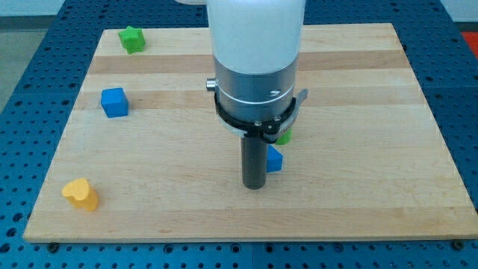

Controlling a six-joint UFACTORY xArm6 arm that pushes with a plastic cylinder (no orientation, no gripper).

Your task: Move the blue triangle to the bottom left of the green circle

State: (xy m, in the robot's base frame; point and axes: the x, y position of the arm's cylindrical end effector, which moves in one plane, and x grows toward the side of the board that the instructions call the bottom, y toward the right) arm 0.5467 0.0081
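Observation:
The blue triangle [275, 159] lies near the middle of the wooden board [358, 187], mostly hidden behind my rod. Only a small green edge of the green circle [284, 137] shows just above and right of it, under the arm's body. My tip [255, 186] rests on the board just left of and slightly below the blue triangle, close to it or touching it.
A green star-like block [133, 39] sits at the view's top left. A blue cube [114, 102] lies at the left. A yellow heart-like block [81, 194] lies at the bottom left. The arm's white and grey body [256, 60] hides the board's centre top.

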